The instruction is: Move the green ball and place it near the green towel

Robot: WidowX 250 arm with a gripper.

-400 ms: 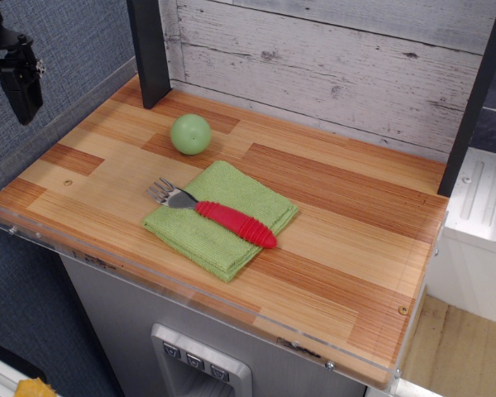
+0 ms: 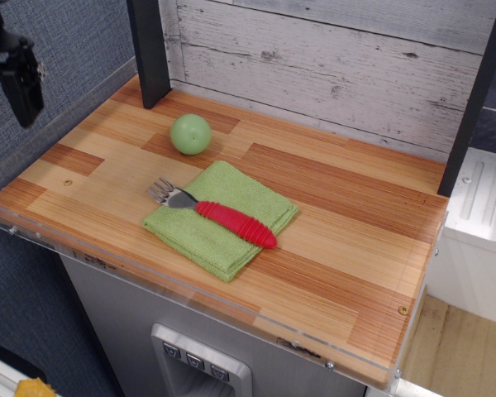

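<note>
The green ball (image 2: 190, 134) sits just behind the green towel (image 2: 223, 222); the gripper (image 2: 21, 83) hangs far left, its jaw state unclear

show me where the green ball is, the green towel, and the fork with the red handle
green ball (image 2: 190, 133): main camera view, middle of the sphere.
green towel (image 2: 236, 192): main camera view, bare cloth behind the fork handle.
fork (image 2: 236, 224): main camera view, middle of its red handle, lying on the towel.

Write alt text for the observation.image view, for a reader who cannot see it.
A pale green ball sits on a wooden counter, just behind a folded green towel and apart from it. A red-handled fork lies across the towel. The robot's dark tool hangs at the left edge, away from both.
</note>
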